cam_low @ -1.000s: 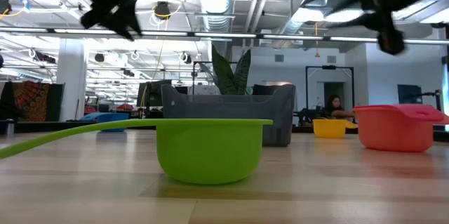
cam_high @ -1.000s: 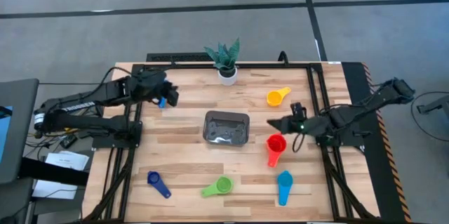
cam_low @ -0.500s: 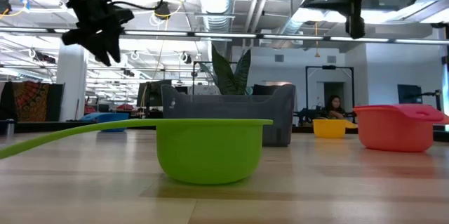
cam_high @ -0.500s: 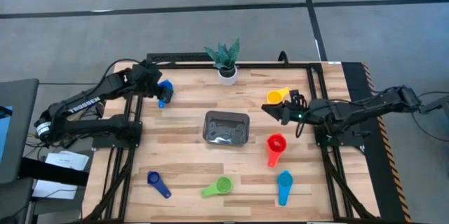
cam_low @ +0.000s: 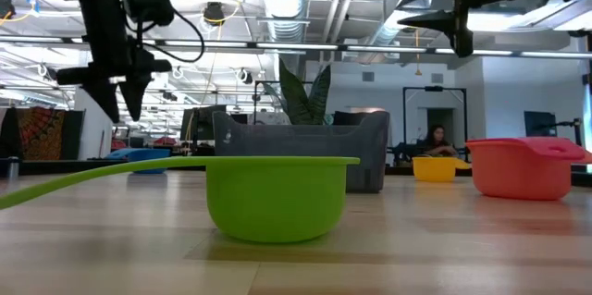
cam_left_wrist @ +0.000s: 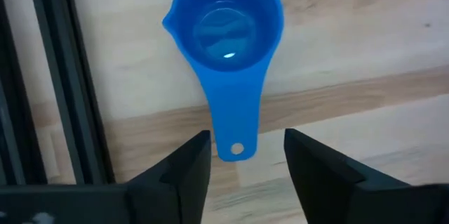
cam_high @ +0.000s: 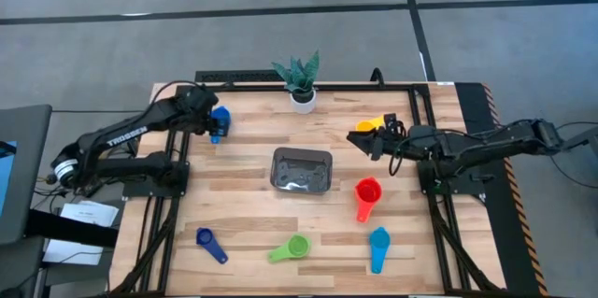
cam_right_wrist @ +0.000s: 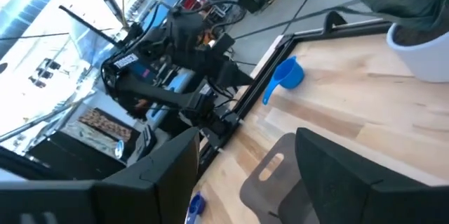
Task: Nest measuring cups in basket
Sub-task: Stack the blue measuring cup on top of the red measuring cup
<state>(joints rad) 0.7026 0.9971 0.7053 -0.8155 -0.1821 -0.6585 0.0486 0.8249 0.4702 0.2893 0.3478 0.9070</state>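
Note:
Several measuring cups lie on the wooden table: a blue one far left, yellow, red, blue, green and dark blue. The grey basket stands in the middle with nothing in it. My left gripper is open and points down over the far-left blue cup, its fingers on either side of the handle's free end without touching it. My right gripper is open and hovers high beside the yellow cup, partly covering it from above.
A plant in a white pot stands at the far edge, between the two arms. Black frame rails run close beside the far-left blue cup. In the low view the green cup stands nearest, with the basket behind it.
My left gripper has come down over the far-left blue cup and tipped from slanting to pointing straight down. My right gripper has moved from beside the red cup toward the table's far edge, over the yellow cup. No cup has moved.

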